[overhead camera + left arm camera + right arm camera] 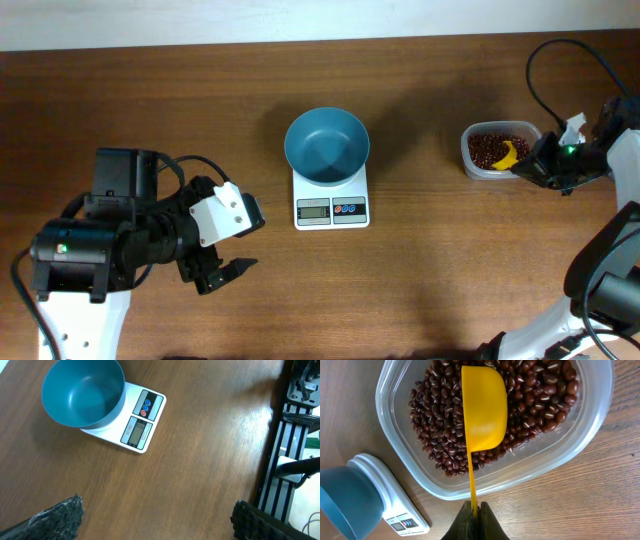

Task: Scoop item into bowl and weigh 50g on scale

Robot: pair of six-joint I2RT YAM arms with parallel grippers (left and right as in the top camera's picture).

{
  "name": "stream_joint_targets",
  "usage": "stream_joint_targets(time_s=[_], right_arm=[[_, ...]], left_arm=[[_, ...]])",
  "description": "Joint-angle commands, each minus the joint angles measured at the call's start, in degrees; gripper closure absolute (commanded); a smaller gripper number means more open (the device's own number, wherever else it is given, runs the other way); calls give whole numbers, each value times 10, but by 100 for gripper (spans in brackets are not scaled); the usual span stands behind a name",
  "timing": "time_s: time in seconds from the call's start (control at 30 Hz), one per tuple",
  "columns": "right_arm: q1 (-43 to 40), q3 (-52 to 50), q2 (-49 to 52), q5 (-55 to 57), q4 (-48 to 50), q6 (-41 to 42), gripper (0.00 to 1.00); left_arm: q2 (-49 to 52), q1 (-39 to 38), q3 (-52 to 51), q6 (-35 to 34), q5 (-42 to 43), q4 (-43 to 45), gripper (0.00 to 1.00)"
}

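Observation:
The teal bowl (327, 145) (82, 393) (347, 502) sits empty on the white scale (332, 205) (142, 420) (387, 495) at the table's middle. Dark red-brown beans (492, 150) (540, 395) fill a clear plastic tub (470, 160) (560, 455) at the right. My right gripper (530, 165) (474, 510) is shut on the thin handle of a yellow scoop (510, 155) (482, 407), whose bowl lies back-up over the beans. My left gripper (222, 272) (157, 520) stands wide open above bare table, left of the scale, holding nothing.
A black cable (565, 60) loops above the right arm. In the left wrist view a black metal frame (287, 445) runs along the table's edge.

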Motion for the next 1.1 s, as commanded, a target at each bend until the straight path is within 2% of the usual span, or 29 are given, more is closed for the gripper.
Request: stream_joint_targets(time_s=[0.0,0.33,0.87,1.07], right_arm=[[-8,-12,11,6,-6,7,96],[-24,-38,11,-22,46,7,96],[-28,-38,11,-58,54,6,96],[-54,-38,11,-76,54,4,96]], left_arm=[[0,4,9,-5,2,-1,1],[0,4,9,-5,2,-1,1],[0,4,9,-5,2,-1,1],[0,4,9,-5,2,-1,1]])
